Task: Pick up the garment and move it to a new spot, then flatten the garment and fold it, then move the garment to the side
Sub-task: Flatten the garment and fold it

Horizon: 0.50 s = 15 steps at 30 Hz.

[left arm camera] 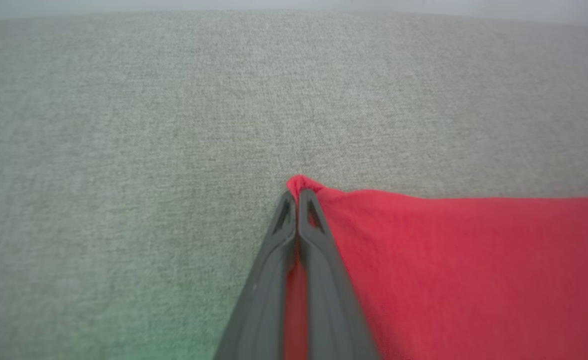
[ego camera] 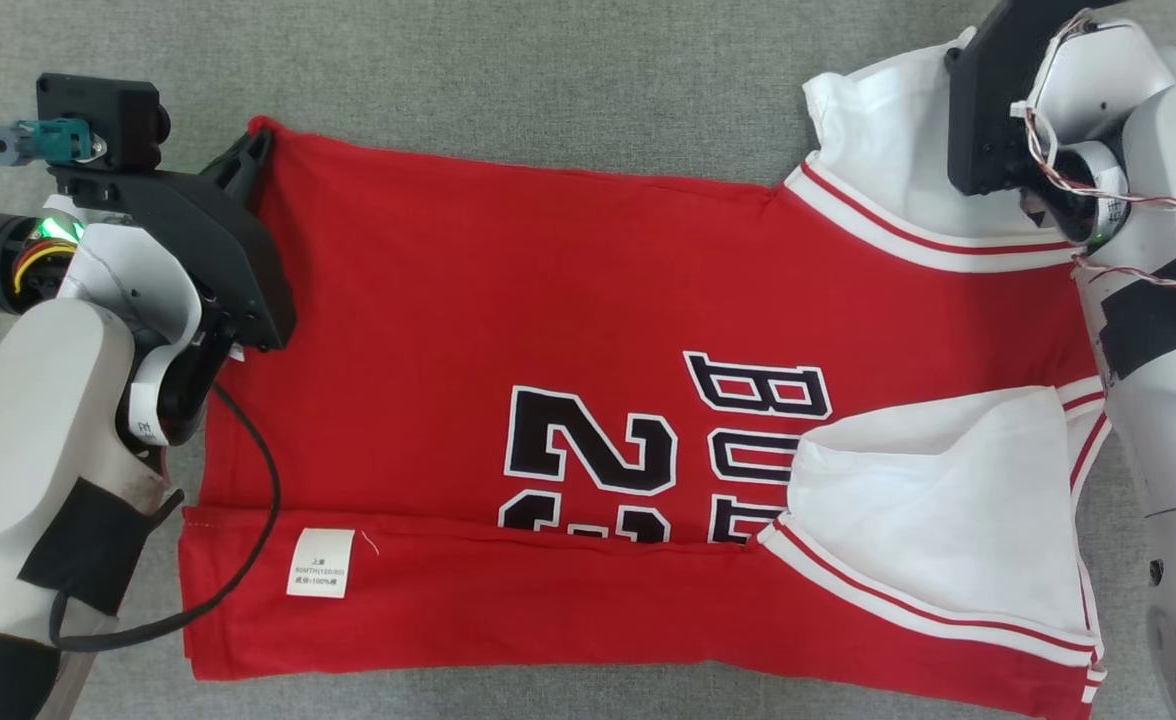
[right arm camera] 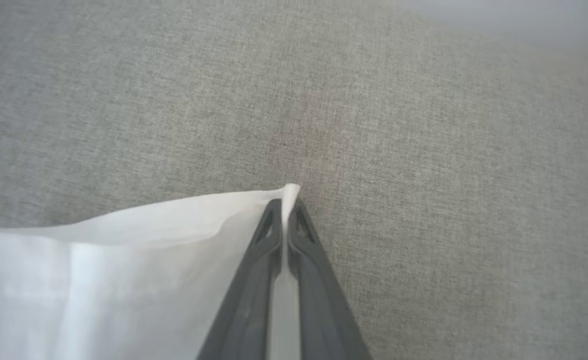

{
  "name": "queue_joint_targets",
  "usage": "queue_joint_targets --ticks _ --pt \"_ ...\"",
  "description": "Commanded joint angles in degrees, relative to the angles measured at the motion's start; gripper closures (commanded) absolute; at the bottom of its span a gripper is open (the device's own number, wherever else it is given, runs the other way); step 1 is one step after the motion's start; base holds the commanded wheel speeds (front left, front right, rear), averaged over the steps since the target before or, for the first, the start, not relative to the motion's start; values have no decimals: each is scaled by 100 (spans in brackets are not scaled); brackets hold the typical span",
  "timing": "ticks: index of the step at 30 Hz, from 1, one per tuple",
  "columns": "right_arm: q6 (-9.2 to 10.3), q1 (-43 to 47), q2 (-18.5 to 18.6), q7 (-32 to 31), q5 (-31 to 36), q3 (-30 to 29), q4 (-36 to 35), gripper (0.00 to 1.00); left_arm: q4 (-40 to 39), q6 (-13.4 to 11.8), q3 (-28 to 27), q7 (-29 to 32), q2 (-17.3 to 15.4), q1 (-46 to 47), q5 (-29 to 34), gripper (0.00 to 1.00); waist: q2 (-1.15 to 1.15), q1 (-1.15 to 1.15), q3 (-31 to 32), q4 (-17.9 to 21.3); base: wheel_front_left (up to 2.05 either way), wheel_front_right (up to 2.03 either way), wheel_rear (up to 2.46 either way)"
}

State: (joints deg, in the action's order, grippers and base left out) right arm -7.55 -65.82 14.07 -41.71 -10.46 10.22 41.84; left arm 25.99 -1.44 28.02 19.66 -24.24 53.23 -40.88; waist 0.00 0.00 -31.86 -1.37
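Head view: red jersey (ego camera: 548,300) spread sideways on grey worktop (ego camera: 548,80), near long edge folded over, white care label (ego camera: 320,563) facing up. Left pincer (ego camera: 253,150) sits at jersey's far-left corner. White sleeve (ego camera: 878,120) lies far right, beside right arm.

Left wrist view: 2 fingers pressed together on red corner, nub of cloth poking past tips.

Right wrist view: right pincer (right arm camera: 285,205) nipped tight on white sleeve corner, sliver of cloth between 2 fingers, grey worktop beyond.
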Motion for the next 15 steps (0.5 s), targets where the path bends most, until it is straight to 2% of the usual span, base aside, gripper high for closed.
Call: queue_joint_targets --ticks 1,9,15 --pt "13 57 65 109 -28 29 157 100 43 1 30 -52 -12 -37 31 100 0 0 38 -2 0 0 0" --pt "13 137 55 1026 -41 -81 200 100 47 -50 8 -636 -32 -211 185 100 0 0 254 59 0 0 0" --pt "14 561 330 1737 -302 185 -242 100 73 11 100 -1148 68 -537 295 100 0 0 609 22 0 0 0"
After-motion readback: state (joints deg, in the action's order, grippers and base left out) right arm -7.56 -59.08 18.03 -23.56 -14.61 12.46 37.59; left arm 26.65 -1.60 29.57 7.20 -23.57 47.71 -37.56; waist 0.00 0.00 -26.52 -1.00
